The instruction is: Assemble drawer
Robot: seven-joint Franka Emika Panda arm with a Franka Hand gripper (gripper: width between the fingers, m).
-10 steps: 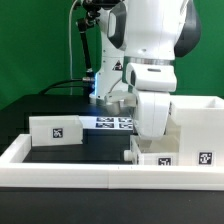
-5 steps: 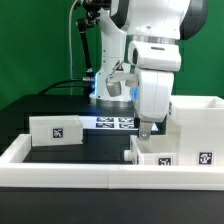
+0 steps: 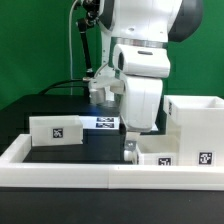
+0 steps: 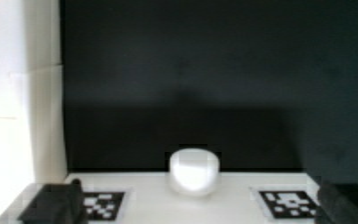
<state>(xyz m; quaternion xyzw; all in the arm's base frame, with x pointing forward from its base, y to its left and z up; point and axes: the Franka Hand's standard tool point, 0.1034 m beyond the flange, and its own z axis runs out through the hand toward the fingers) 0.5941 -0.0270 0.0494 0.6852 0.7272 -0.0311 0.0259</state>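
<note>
Drawer tray (image 3: 172, 158) lies just beside the gripper (image 3: 129, 143).

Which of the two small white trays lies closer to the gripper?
The two-tag tray at the exterior view's right, by the tall shell; the one-tag tray sits apart at that view's left.

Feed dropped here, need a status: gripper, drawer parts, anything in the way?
Jaws open, empty; gripper low by front tray. Other tray and shell stand apart, unassembled. No blocker seen.
</note>
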